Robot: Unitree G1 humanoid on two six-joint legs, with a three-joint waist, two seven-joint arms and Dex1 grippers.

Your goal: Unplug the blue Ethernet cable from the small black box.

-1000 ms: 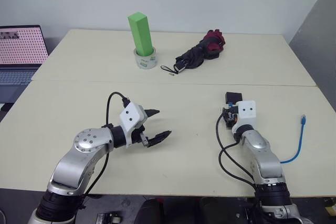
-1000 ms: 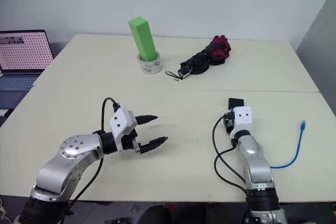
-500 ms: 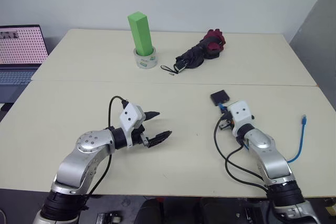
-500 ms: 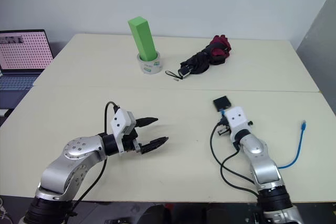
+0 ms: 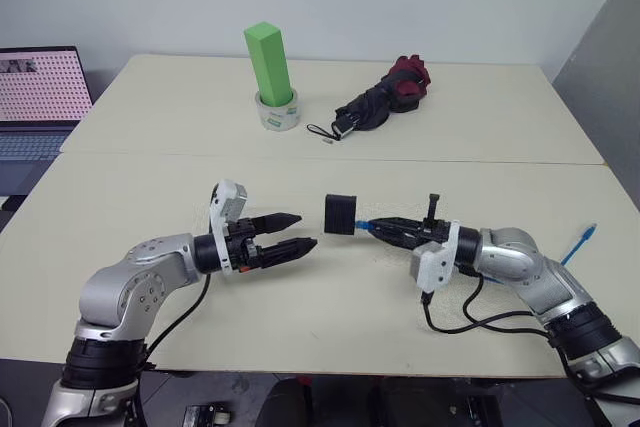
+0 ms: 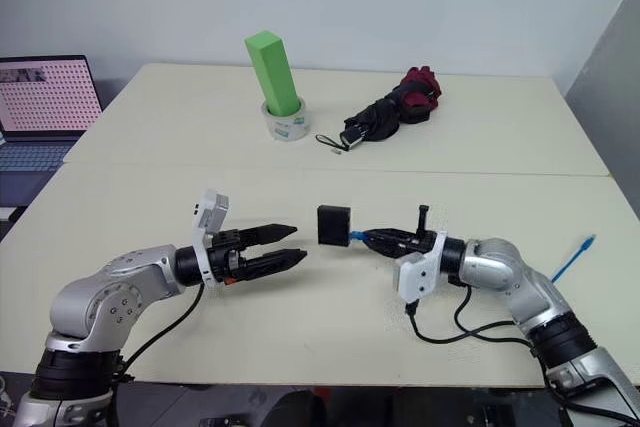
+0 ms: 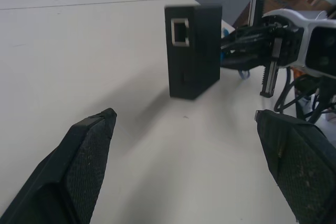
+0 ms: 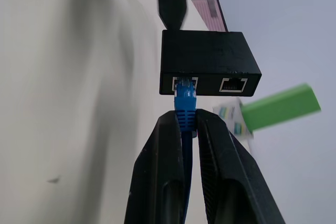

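Over the pale surface (image 5: 150, 197), the small black box (image 5: 340, 213) hangs clear between your two arms, carried only by the blue Ethernet cable (image 8: 185, 109) still plugged into one of its ports, and your right hand (image 5: 385, 230) is pinched narrow on that cable just behind the plug. Your left hand (image 5: 300, 233) faces the box with its fingers spread wide and nothing in them, near the box but apart from it. You appear to be at the bracing step: next, bring the left hand around the box and close firmly before pulling the plug straight out.
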